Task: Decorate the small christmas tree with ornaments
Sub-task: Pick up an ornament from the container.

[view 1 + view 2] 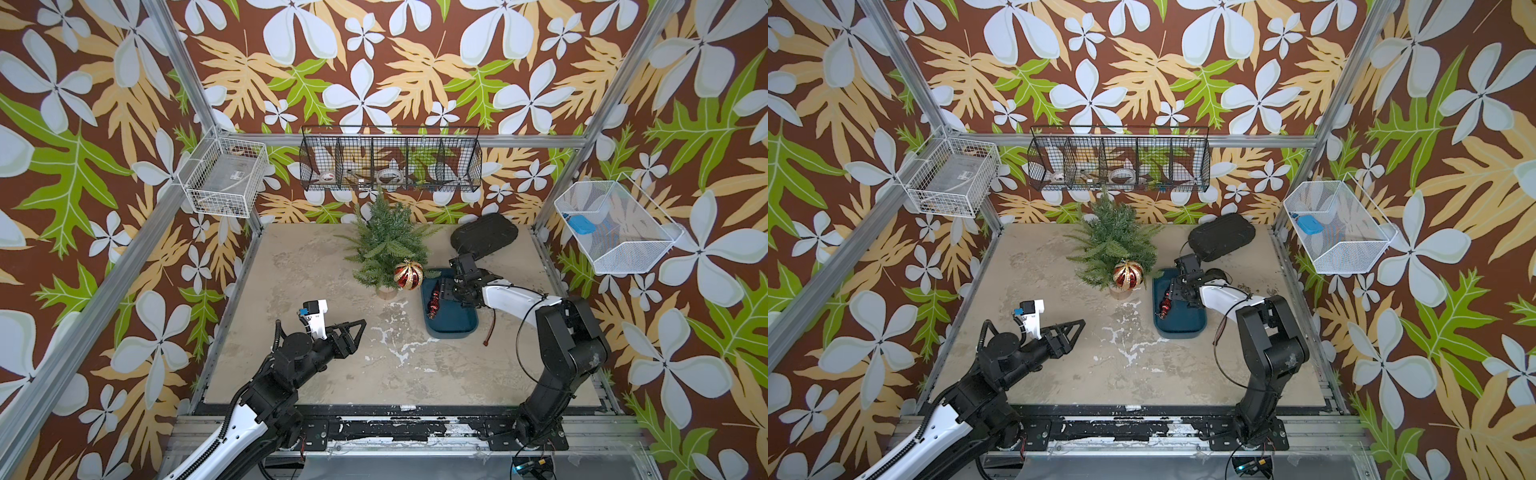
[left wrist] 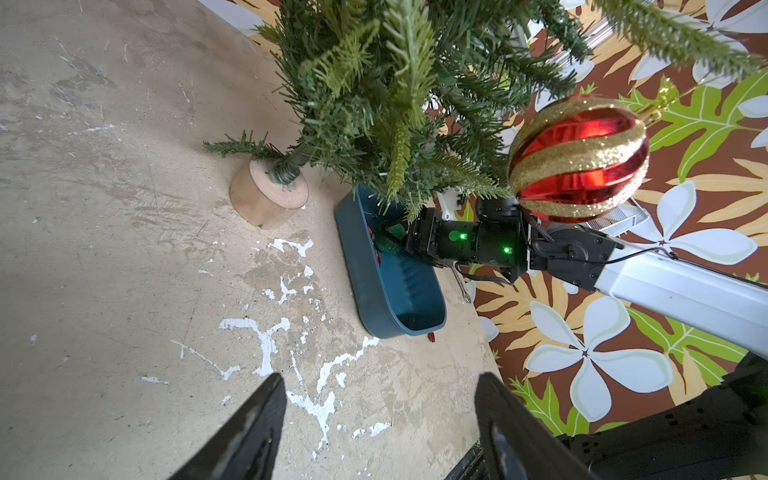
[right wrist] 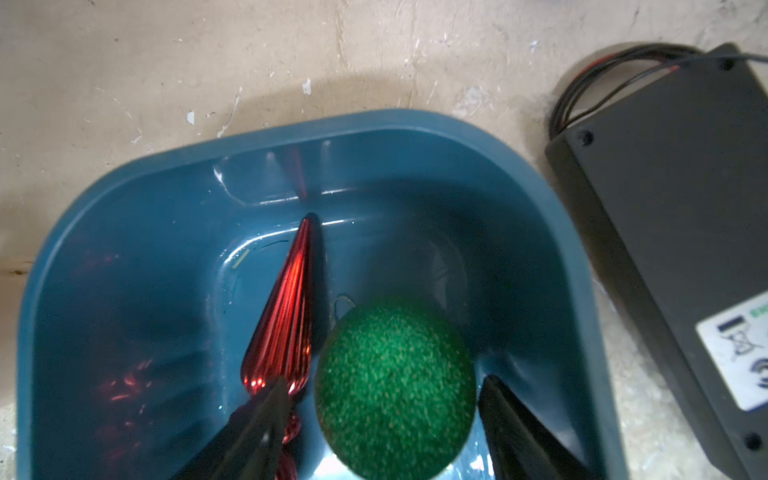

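The small christmas tree (image 1: 384, 245) (image 1: 1113, 241) stands at the back of the table on its round wooden base (image 2: 266, 199). A red-and-gold swirled ball (image 1: 408, 274) (image 2: 577, 158) hangs from a low branch on the tree's right side. In the teal tray (image 1: 453, 328) (image 3: 124, 216) lie a slim red drop (image 1: 434, 301) (image 3: 286, 316) and a green glitter ball (image 3: 395, 386). My right gripper (image 3: 386, 380) reaches into the tray, open, one finger on each side of the green ball with a thin gap. My left gripper (image 1: 363, 322) (image 2: 380, 376) hovers open and empty over the table's middle.
A black box (image 1: 484, 235) (image 3: 685, 208) with cables lies behind the tray. A brown cord (image 1: 490, 328) sits right of the tray. Wire baskets hang on the back wall (image 1: 390, 160) and on both side walls (image 1: 226, 176) (image 1: 615, 226).
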Robot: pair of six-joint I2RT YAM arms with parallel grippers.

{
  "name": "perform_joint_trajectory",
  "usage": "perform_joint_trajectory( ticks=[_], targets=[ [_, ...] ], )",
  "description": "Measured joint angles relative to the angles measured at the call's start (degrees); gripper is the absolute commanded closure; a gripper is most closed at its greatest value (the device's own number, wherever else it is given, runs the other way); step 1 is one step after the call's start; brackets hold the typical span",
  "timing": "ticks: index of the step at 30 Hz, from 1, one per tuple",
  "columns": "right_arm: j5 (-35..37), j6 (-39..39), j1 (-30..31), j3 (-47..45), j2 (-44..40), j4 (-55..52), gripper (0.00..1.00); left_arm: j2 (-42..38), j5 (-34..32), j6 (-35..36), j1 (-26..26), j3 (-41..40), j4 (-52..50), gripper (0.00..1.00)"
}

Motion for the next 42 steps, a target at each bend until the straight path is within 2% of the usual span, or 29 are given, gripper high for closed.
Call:
perform_joint_trajectory(
  ticks=[7, 18, 25, 32, 42],
  targets=[
    [-0.15, 0.02, -0.33, 0.76, 1.55, 0.35, 0.24, -0.2, -0.04, -0.44, 0.0, -0.2, 0.0, 0.26],
    [-0.15, 0.0, -0.81, 2.01, 3.26, 0.68, 0.38, -0.2, -0.04, -1.22, 0.0, -0.39, 0.0, 0.27],
    [-1.03, 0.0, -0.79, 1.11, 1.4, 0.83, 0.4, -0.26, -0.04, -1.22, 0.0, -0.5, 0.02, 0.27],
    [-1.62, 0.0, -0.81, -0.85, -6.05, 0.9, 0.4, -0.11, -0.04, -1.22, 0.0, -0.5, 0.09, 0.27],
    [-6.34, -0.07, -0.79, -2.64, -26.6, -0.28, 0.4, 3.17, 0.48, -0.87, 0.0, 4.92, 1.51, 0.27]
  ],
)
